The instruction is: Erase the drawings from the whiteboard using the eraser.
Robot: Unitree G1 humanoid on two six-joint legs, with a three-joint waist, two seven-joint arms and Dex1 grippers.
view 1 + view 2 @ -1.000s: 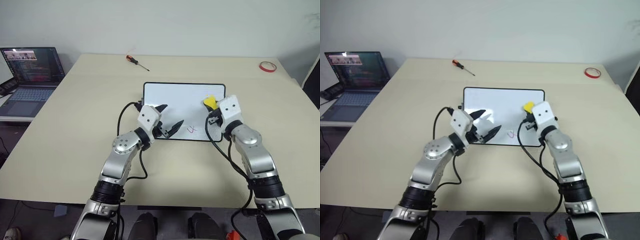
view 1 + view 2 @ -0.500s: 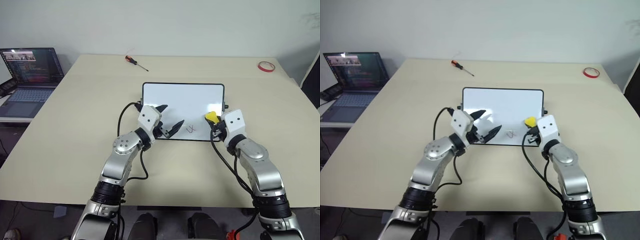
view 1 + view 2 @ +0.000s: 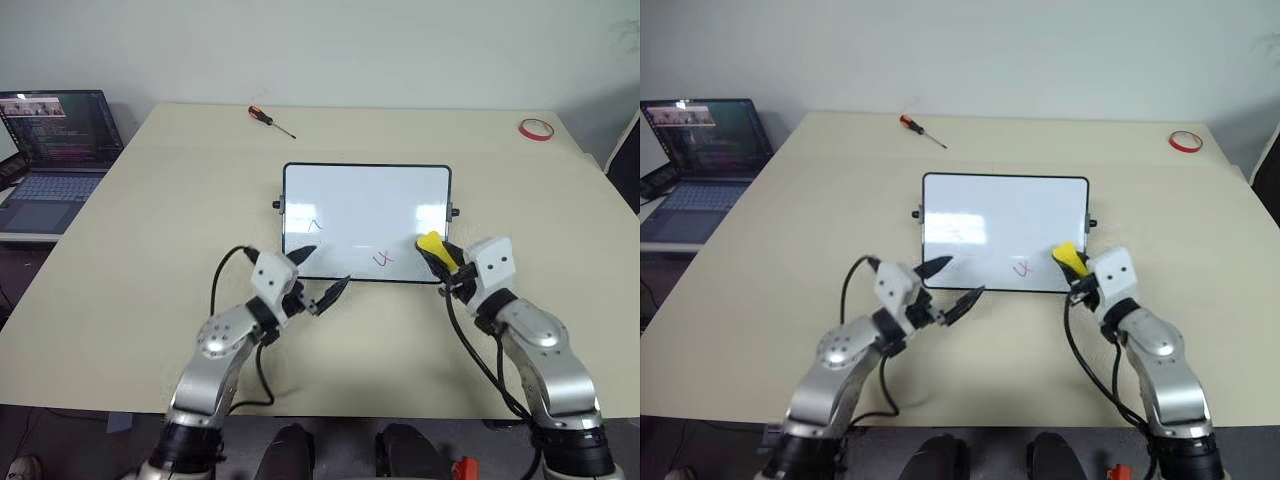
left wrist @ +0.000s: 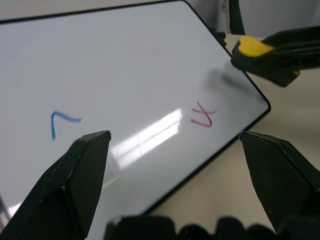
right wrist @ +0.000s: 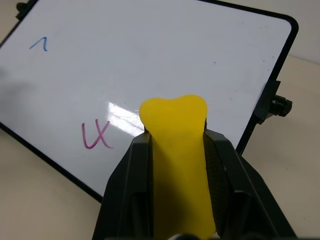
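The whiteboard (image 3: 365,205) lies flat in the middle of the table. Two of the drawings show on it: a red x-like squiggle (image 3: 383,259) near its front edge and a small blue caret (image 3: 313,226) to the left. My right gripper (image 3: 441,259) is shut on the yellow eraser (image 3: 431,244), which sticks out over the board's front right corner, just right of the red squiggle (image 5: 95,134). My left gripper (image 3: 322,271) is open and holds nothing, hovering at the board's front left edge. From the left wrist, the caret (image 4: 60,121) and the squiggle (image 4: 202,115) lie beyond its fingers.
A screwdriver (image 3: 270,119) lies at the table's far side, left of centre. A red tape ring (image 3: 535,129) sits at the far right corner. An open laptop (image 3: 50,140) stands on a side surface to the left.
Both arms have pulled back toward me. The eraser has come from the board's right side down to its front right corner. The left gripper has dropped back off the board's front edge.
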